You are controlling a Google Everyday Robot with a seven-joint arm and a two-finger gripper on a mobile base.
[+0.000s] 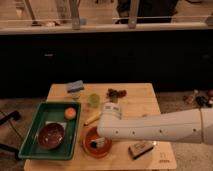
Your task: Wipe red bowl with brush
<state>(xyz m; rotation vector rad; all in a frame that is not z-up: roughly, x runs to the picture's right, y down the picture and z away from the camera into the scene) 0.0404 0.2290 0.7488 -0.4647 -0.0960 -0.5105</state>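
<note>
The red bowl [94,145] sat on the wooden table [145,102], just beside the right edge of the green tray [35,142], and served as the anchor for everything else. The white arm [160,127] reached in from the right of the bowl and crossed over its back rim, with the gripper [102,135] hanging right above the bowl. Inside the bowl lay the brush [97,145], black end and white part showing below the arm. To the left of the bowl, in the tray, stood a maroon bowl [51,136] with an orange ball [70,113] behind it. A tan block [140,148] rested to the right of the bowl. Behind the bowl were a banana [92,119], a green cup [94,100] and a blue sponge [75,86].
</note>
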